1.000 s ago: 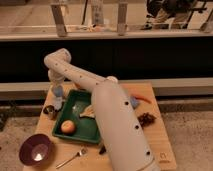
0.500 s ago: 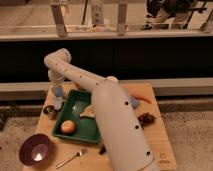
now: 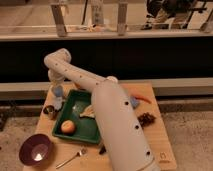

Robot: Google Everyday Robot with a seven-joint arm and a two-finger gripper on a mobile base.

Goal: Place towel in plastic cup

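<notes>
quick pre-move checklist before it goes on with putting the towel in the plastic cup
1. Gripper located: ok, at the table's far left corner, past the green tray.
2. Plastic cup under the gripper: cannot tell, something pale stands there but the gripper covers most of it.
3. Towel in hand: cannot tell, nothing clearly towel-like shows at the gripper.
4. Small metal cup beside the drop spot: not ok, very close and could be knocked.
5. Arm over the tray: yes, it hides the tray's right side.
6. Orange, purple bowl and fork away from the gripper: ok.
</notes>
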